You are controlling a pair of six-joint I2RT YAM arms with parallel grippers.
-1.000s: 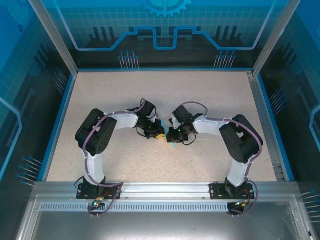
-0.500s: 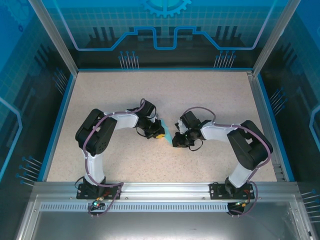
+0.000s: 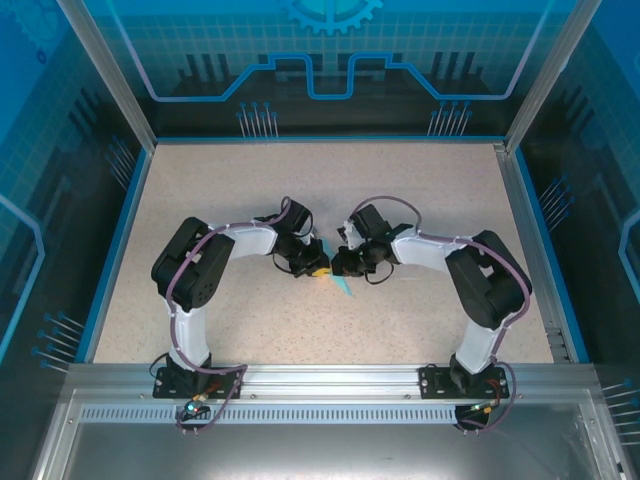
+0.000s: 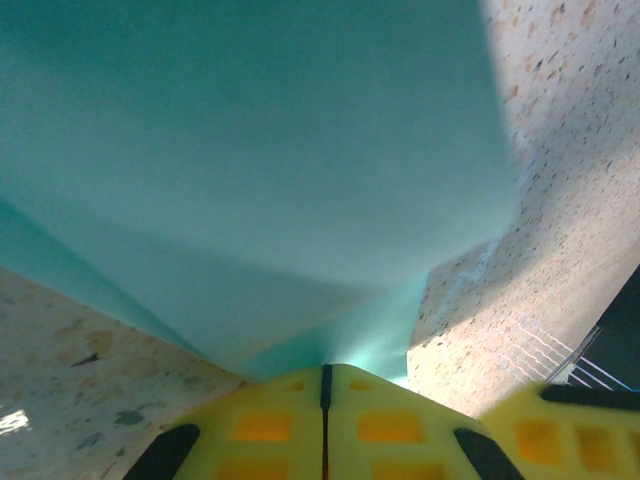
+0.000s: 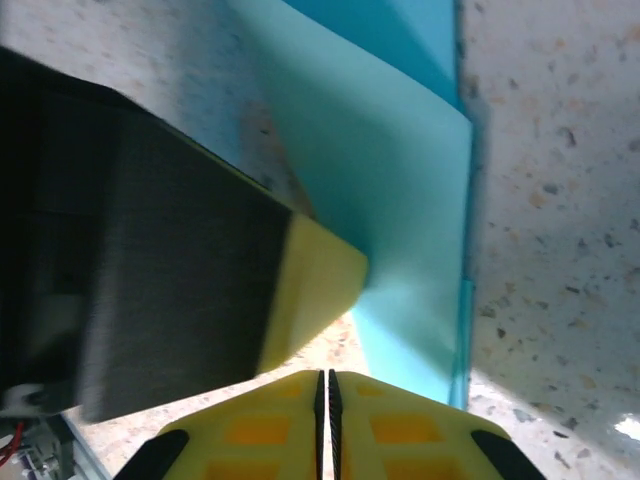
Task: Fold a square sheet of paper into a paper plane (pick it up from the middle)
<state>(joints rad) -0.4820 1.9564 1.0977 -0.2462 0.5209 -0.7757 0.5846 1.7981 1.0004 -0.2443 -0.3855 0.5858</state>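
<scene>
Fingers on the left gripper (image 4: 325, 374) are squeezed together, pinching the paper (image 4: 250, 180) right at its near tip. The folded sheet fans out beyond, over the table (image 4: 560, 200). Right gripper (image 5: 322, 380) is nearly closed, with paper just past its tips, but I can't tell if any is caught. From above, both meet mid-table, with a cyan bit poking out on the near side.

- My left gripper (image 3: 317, 268) and right gripper (image 3: 340, 264) stand tip to tip, mid-table (image 3: 420, 190).
- The paper sheet (image 3: 344, 288) lies on the table between them, reaching nearer my bases.
- My left jaws pinch its edge.
</scene>
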